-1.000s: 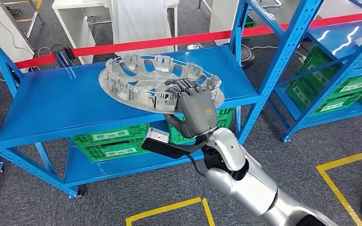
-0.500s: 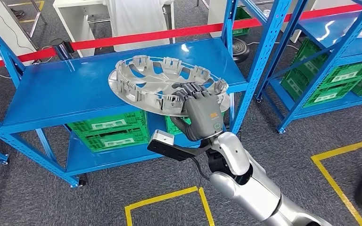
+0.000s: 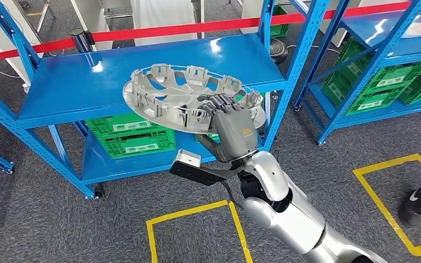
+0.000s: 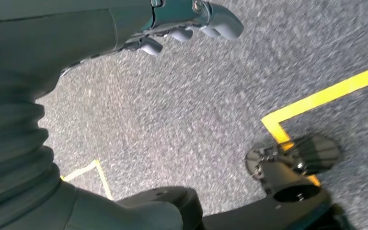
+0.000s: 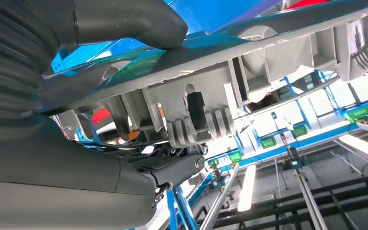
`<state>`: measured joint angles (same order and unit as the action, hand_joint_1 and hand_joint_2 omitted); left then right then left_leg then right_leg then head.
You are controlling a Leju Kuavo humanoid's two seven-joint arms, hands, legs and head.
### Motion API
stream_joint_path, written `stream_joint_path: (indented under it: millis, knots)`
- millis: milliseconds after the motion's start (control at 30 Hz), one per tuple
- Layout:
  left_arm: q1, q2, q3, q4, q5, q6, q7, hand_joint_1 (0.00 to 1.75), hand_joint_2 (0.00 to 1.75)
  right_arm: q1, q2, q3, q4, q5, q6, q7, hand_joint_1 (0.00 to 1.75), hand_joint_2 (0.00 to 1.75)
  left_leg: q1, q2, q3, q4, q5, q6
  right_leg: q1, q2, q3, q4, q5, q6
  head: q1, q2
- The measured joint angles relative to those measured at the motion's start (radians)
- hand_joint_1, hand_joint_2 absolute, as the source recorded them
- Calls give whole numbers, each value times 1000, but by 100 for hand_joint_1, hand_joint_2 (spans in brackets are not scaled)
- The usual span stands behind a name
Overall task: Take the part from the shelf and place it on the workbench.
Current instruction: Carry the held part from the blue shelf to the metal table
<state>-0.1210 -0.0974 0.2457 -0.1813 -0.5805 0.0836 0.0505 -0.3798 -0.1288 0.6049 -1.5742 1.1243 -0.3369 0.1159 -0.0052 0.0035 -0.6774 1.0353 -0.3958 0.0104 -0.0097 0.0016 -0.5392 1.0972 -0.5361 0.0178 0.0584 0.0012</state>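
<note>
The right hand (image 3: 234, 130) grips the near rim of the grey part (image 3: 189, 97) just above the blue shelf (image 3: 71, 87); the left hand (image 4: 182, 21) hangs loose, holding nothing.

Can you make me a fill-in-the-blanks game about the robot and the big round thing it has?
1. The right hand grips the grey wheel cover by its ____.
2. The shelf behind the wheel cover is painted ____.
3. The crates on the lower shelf level are ____.
4. The left hand hangs above the grey ____.

Missing words: rim; blue; green; floor
</note>
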Motion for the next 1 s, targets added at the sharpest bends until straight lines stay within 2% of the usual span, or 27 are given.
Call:
stream_joint_path:
  millis: [33, 67, 133, 167, 200, 267, 300, 333, 367, 400, 433, 500, 533, 567, 667, 700, 733, 767, 800, 833, 867, 900, 933, 967, 1000]
  knots:
    - [0, 0, 0, 0, 0, 0, 0, 0, 175, -5, 2, 1, 0, -2, 1, -2, 175, 175, 0, 0, -5, 1, 9, -6, 3, 0, 28, -47, -17, -6, 1, 0]
    - [1, -1, 0, 0, 0, 0, 0, 0, 175, -8, 3, 1, 1, -3, 1, -4, 175, 175, 0, -1, -7, -1, 19, -13, 7, 1, 36, -70, -26, -12, 2, 0]
    - [2, 0, 0, 1, 0, 1, 0, 0, 175, -12, 4, 2, 4, -4, 2, -7, 175, 175, 2, -2, -12, -8, 32, -26, 6, 0, 22, -76, -7, -26, 4, 0]
    - [4, 0, 0, 1, 0, 1, 0, 0, 175, -15, 6, 3, 5, -4, 2, -7, 175, 175, 3, -4, -19, 2, 13, -31, 3, -2, 11, -78, 7, -35, 2, 0]
    - [5, 0, 0, 1, 0, 1, 1, 0, 175, -18, 8, 3, 6, -4, 2, -7, 175, 175, 4, -5, -31, 28, -25, -37, 0, -4, -1, -81, 22, -42, 0, 0]
    - [6, 0, 0, 1, 0, 1, 1, 0, 175, -22, 12, 4, 8, -5, 2, -6, 175, 175, 10, -5, -57, 137, -135, -47, -2, -4, -30, -82, 50, -48, -4, 0]
    - [6, 0, 0, 1, 0, 1, 1, 0, 175, -22, 12, 4, 10, -5, 3, -6, 175, 175, 11, -5, -66, 202, -169, -52, -1, -5, -45, -81, 63, -47, -5, 0]
    - [5, 0, 0, 1, 0, 1, 1, 0, 175, -22, 12, 4, 12, -5, 3, -6, 175, 175, 13, -5, -66, 253, -179, -55, -1, -5, -61, -80, 77, -45, -5, 0]
    - [5, 0, 0, 1, 0, 1, 0, 0, 175, -22, 13, 4, 14, -5, 4, -6, 175, 175, 14, -5, -54, 276, -166, -56, -1, -5, -78, -78, 89, -43, -5, 0]
    - [5, 0, 0, 1, 0, 1, 0, 0, 175, -21, 13, 4, 16, -5, 4, -6, 175, 175, 16, -5, -27, 267, -141, -57, -1, -5, -95, -77, 102, -40, -5, 0]
    - [4, 0, 0, 1, 0, 1, 0, 0, 175, -22, 13, 4, 16, -5, 5, -6, 175, 175, 17, -5, 20, 221, -119, -56, -1, -5, -110, -74, 114, -37, -5, 0]
    - [1, 0, 0, -1, -1, 1, 0, 0, 175, -22, 13, 4, 17, -5, 6, -6, 175, 175, 16, -8, 132, 77, -129, -48, 0, -5, -132, -70, 134, -27, -4, 0]
    - [-1, 0, 0, -2, -3, 0, 0, 0, 175, -23, 13, 4, 17, -5, 6, -6, 175, 175, 13, -10, 169, 19, -144, -42, 0, -6, -137, -70, 144, -21, -3, 0]
    - [-2, 0, 0, -3, -5, 0, 0, 0, 175, -23, 13, 4, 18, -6, 6, -6, 175, 175, 9, -11, 184, -14, -155, -34, 0, -6, -140, -72, 155, -14, -2, 0]
    - [-2, 0, 0, -3, -10, -1, 1, 0, 175, -22, 12, 3, 20, -8, 6, -8, 175, 175, 2, -10, 169, -25, -136, -10, -7, -6, -145, -82, 177, 3, -3, 0]
    - [-1, 0, 0, -2, -11, -1, 2, 0, 175, -22, 12, 3, 21, -10, 5, -8, 175, 175, 3, -7, 162, -27, -127, -2, -8, -5, -152, -73, 161, 7, -2, 0]
    - [-1, 0, 0, -2, -12, -1, 3, 0, 175, -22, 11, 3, 22, -12, 5, -8, 175, 175, 4, -5, 152, -28, -115, 6, -9, -4, -163, -48, 125, 10, -2, 0]
    - [-1, 0, 0, -1, -13, -2, 3, 0, 175, -22, 11, 2, 23, -15, 4, -8, 175, 175, 4, -3, 138, -29, -100, 12, -10, -3, -178, -4, 74, 13, -2, 0]
    - [-1, 0, 0, -1, -15, -2, 4, 0, 175, -22, 10, 2, 23, -19, 4, -8, 175, 175, 4, -2, 122, -28, -87, 16, -9, -3, -194, 58, 16, 14, -1, 0]
    - [-1, 0, 0, -1, -17, -2, 4, 0, 175, -22, 10, 2, 24, -22, 3, -8, 175, 175, 2, -2, 104, -27, -73, 18, -8, -3, -208, 127, -27, 15, -1, 0]
    - [-1, -1, 0, -1, -18, -3, 4, 0, 175, -22, 9, 2, 25, -26, 3, -8, 175, 175, 1, -2, 85, -25, -59, 19, -7, -3, -213, 185, -47, 15, -1, 0]
    - [-1, -1, 0, -1, -20, -3, 6, 0, 175, -22, 7, 2, 26, -30, 3, -8, 175, 175, -1, -2, 66, -23, -46, 19, -5, -2, -205, 219, -43, 13, -1, 0]
    - [-1, -1, 0, -1, -20, -3, 7, 0, 175, -22, 6, 2, 28, -32, 3, -8, 175, 175, -2, -2, 48, -19, -34, 18, -4, -2, -180, 217, -21, 10, -1, 0]
    - [-1, -1, 0, -1, -21, -3, 8, 0, 175, -22, 4, 1, 29, -34, 2, -8, 175, 175, -2, -2, 30, -15, -23, 17, -1, -3, -137, 179, 5, 6, -1, 0]
    - [-2, -2, 0, -2, -21, -3, 9, 0, 175, -24, 3, 1, 30, -35, 2, -8, 175, 175, -2, -1, 16, -10, -14, 14, 2, -3, -79, 113, 13, -1, -1, 0]
